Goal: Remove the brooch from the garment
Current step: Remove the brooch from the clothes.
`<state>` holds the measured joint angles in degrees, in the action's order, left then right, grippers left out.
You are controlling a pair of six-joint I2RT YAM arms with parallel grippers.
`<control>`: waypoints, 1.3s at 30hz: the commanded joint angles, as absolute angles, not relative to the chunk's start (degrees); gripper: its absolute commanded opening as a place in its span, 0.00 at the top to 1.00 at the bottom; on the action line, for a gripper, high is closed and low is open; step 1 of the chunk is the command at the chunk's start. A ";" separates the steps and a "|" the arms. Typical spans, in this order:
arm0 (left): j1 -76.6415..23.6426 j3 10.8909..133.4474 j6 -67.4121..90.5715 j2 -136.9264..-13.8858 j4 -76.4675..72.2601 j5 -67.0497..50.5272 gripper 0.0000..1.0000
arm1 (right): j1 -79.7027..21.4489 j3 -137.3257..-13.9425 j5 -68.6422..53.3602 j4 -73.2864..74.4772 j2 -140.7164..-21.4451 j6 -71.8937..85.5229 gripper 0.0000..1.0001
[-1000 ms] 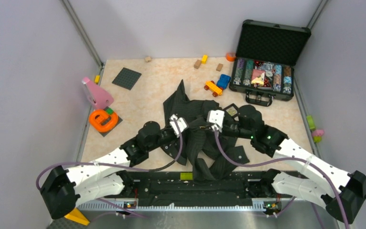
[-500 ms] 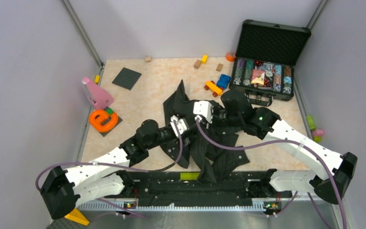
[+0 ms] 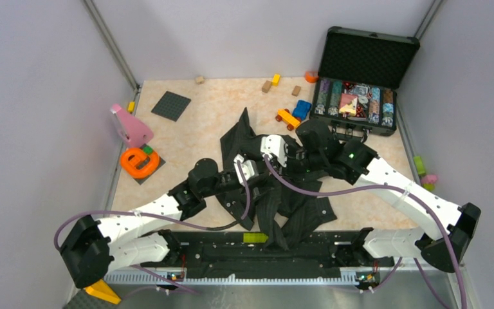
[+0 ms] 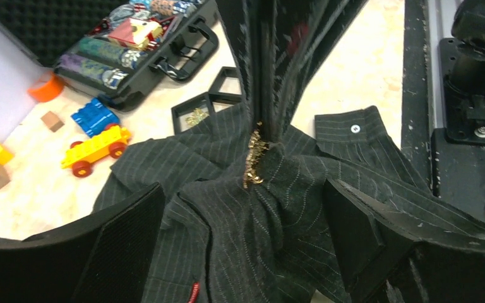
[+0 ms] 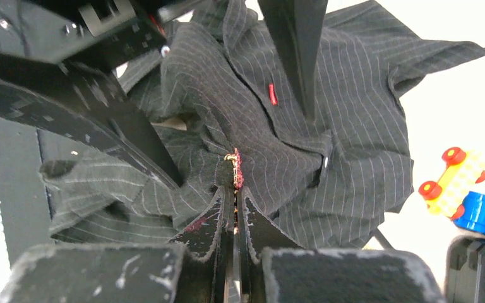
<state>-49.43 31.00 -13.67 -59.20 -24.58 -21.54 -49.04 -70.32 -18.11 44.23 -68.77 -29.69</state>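
The garment (image 3: 299, 206), a dark pinstriped shirt, lies crumpled in the middle of the table. The brooch (image 4: 254, 158), a small gold ornament, sits at the peak of a fold of fabric pulled up like a tent. My right gripper (image 5: 235, 191) is shut on the brooch (image 5: 234, 165), which sticks out just past its tips. My left gripper (image 4: 240, 243) is wide open just short of the brooch. Its fingers (image 4: 110, 249) stand on either side of the raised fold without touching the fabric.
An open black case (image 3: 359, 96) of chips stands at the back right. Small black square boxes (image 4: 192, 113) lie by the shirt, with a yellow toy car (image 3: 287, 118) and a blue block (image 3: 301, 109) behind. At the left are an orange ring (image 3: 139, 162) and a pink piece (image 3: 130, 127).
My left gripper has gone from shut to wide open. My right gripper has turned and risen slightly, still shut, and the shirt has bunched up with it.
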 commanded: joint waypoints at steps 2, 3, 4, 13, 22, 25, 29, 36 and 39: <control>-49.48 34.16 -15.68 -61.38 -25.95 -26.23 0.02 | -49.66 -75.06 -22.35 45.00 -68.44 -27.75 1.00; -49.48 34.37 -15.92 -61.63 -25.61 -26.42 0.03 | -49.69 -75.18 -22.77 45.24 -68.46 -27.75 1.00; -49.48 34.59 -15.92 -61.93 -25.40 -26.45 0.03 | -49.67 -75.18 -23.16 45.26 -68.47 -27.64 1.00; -49.48 36.75 -20.01 -63.73 -21.73 -29.86 0.45 | -49.73 -75.84 -26.09 45.71 -70.44 -27.07 1.00; -49.53 36.66 -22.45 -64.42 -18.66 -28.72 1.00 | -49.68 -75.33 -26.34 43.84 -69.00 -27.88 0.79; -49.51 35.90 -21.99 -63.86 -19.88 -28.26 1.00 | -49.70 -73.86 -24.18 40.39 -66.88 -26.30 0.62; -49.49 34.20 -20.05 -62.99 -23.43 -28.30 1.00 | -49.46 -67.95 -20.28 32.08 -60.57 -21.81 0.54; -48.44 32.14 -12.79 -61.50 -29.91 -30.81 1.00 | -47.80 -56.04 -19.70 21.65 -49.81 -16.70 0.55; -47.79 31.82 -9.17 -61.05 -32.44 -33.66 1.00 | -47.64 -48.60 -19.68 13.16 -44.01 -12.22 0.58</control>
